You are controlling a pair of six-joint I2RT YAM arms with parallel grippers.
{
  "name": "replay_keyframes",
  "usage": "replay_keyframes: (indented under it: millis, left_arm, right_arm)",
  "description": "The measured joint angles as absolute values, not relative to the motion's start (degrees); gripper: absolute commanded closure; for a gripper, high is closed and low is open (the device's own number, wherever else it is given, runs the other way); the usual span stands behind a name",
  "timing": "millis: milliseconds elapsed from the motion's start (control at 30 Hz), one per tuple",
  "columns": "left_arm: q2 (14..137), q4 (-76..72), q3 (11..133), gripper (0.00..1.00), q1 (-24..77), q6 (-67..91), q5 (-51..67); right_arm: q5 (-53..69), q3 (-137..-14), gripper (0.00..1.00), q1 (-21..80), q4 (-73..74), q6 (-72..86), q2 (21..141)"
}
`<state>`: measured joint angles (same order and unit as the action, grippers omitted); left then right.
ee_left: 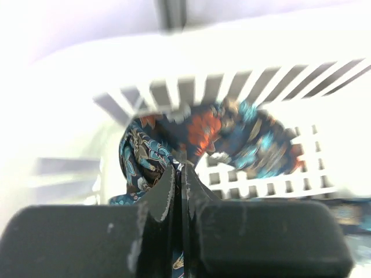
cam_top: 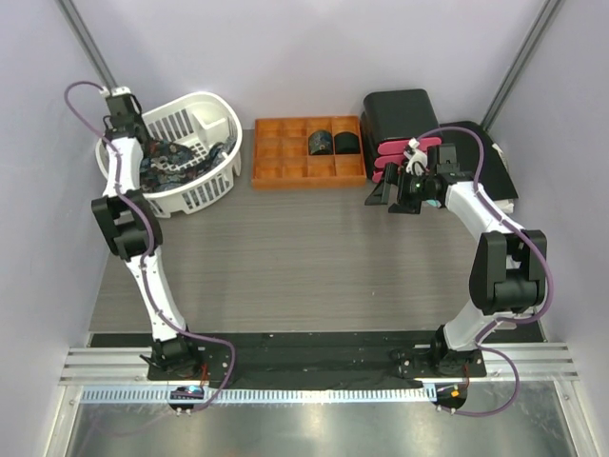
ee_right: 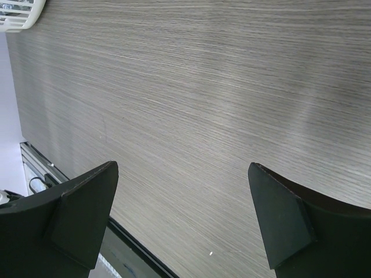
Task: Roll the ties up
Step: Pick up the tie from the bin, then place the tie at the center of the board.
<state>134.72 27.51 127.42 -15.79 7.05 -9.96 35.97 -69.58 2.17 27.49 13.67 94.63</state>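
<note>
Fabric of a patterned tie (ee_left: 203, 130) sat pinched in your left claw (ee_left: 181, 168), inside the white basket (ee_left: 261, 179). 2 rolled ties (cam_top: 333, 142) lay left of your right claw (ee_right: 182, 214), which hung spread apart over the table (ee_right: 203, 87).

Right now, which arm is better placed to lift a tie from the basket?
Left: the left gripper is in the basket, shut on a tie; the right gripper hangs open over the table.

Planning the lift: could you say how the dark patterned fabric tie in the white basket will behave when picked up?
Probably floppy: the dark patterned fabric tie lies crumpled in folds, so it should drape from the shut left gripper. Likely light: thin cloth. It may snag on the white slatted basket.
</note>
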Motion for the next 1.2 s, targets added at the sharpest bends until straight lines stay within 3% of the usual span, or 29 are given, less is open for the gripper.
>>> replay_keyframes:
  millis: [633,967,1200]
  left_arm:
    - [115.2,22.9,123.7,1.00,-12.7,9.1,8.3]
    - [108.1,22.2,138.2,1.00,2.9,9.8,14.2]
    - [100.8,18.5,141.7,1.00,16.6,10.3,15.0]
  right_arm:
    - [36.4,-69.7,0.00,2.1,27.5,13.7,92.7]
    - [36.0,-69.7,0.00,2.1,27.9,13.2,83.6]
    - [34.9,-69.6,0.00,2.1,27.9,13.2,76.3]
